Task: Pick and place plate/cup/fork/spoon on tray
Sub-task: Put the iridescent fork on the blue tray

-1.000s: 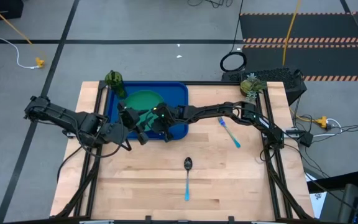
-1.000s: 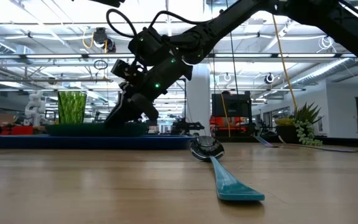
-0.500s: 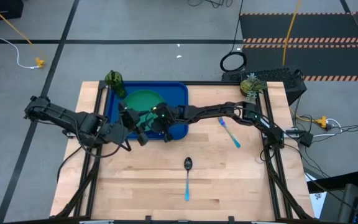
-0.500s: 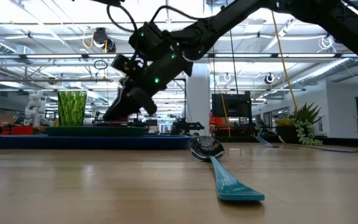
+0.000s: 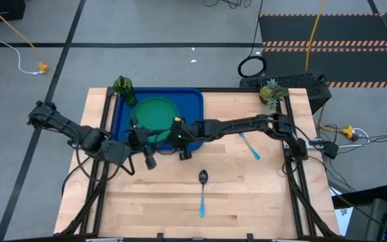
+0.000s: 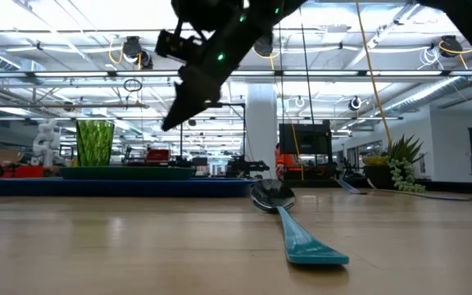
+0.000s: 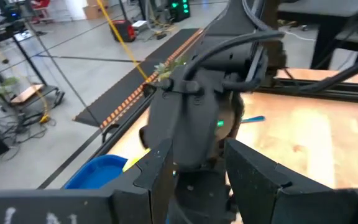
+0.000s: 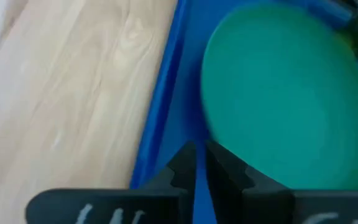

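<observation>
The green plate lies flat in the blue tray at the table's far left. The olive cup stands upright at the tray's far left corner. Right of the tray, the fork lies on the wood. The spoon lies near the front middle, bowl toward the tray. My right gripper is shut and empty, slanting down above the tray's near edge, clear of the plate. My left gripper is open above the middle of the tray's near edge and faces the right arm's wrist.
A small potted plant stands at the table's far right corner. Bare wood stretches along the near side, broken only by the spoon. The two arms are close together over the tray's near edge.
My right gripper has risen from low over the plate, drawn back toward the table's near and right edges and rolled, staying shut. My left gripper has swung a little toward the near edge, still open. The plate has stayed in the tray.
</observation>
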You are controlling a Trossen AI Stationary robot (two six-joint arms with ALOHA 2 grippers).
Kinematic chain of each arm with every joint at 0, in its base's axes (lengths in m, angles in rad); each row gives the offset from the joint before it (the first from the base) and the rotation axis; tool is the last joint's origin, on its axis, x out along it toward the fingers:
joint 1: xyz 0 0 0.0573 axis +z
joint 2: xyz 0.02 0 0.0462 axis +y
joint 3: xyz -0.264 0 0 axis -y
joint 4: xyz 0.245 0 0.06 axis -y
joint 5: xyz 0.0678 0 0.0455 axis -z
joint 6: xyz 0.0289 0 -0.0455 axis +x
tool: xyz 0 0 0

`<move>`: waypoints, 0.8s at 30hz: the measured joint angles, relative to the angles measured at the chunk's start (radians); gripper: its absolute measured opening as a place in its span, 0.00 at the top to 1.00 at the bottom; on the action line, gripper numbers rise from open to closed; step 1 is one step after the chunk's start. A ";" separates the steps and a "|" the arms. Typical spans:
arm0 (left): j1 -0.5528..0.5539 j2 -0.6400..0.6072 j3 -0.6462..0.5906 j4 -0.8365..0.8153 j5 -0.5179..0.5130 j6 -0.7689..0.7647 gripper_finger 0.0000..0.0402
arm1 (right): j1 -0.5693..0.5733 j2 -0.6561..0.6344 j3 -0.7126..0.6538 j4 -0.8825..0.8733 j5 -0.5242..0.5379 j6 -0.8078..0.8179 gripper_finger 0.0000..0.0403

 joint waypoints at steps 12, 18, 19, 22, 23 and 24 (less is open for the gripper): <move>-0.060 0.000 0.000 0.001 0.001 -0.023 0.63 | 0.119 -0.181 -0.129 -0.185 0.090 0.275 0.93; -0.077 0.001 0.000 -0.006 0.008 -0.066 0.63 | 0.162 -0.369 -0.411 -0.113 0.259 0.425 0.93; -0.077 0.001 0.000 -0.007 0.016 -0.072 0.63 | 0.168 -0.408 -0.462 -0.096 0.284 0.460 0.93; -0.077 0.003 0.000 -0.014 0.026 -0.099 0.63 | 0.181 -0.526 -0.612 -0.059 0.329 0.585 0.93; -0.077 0.010 0.000 -0.014 0.025 -0.109 0.63 | 0.181 -0.565 -0.660 -0.053 0.337 0.631 0.93; -0.077 0.016 0.000 -0.015 0.025 -0.119 0.63 | 0.182 -0.603 -0.707 -0.054 0.341 0.674 0.93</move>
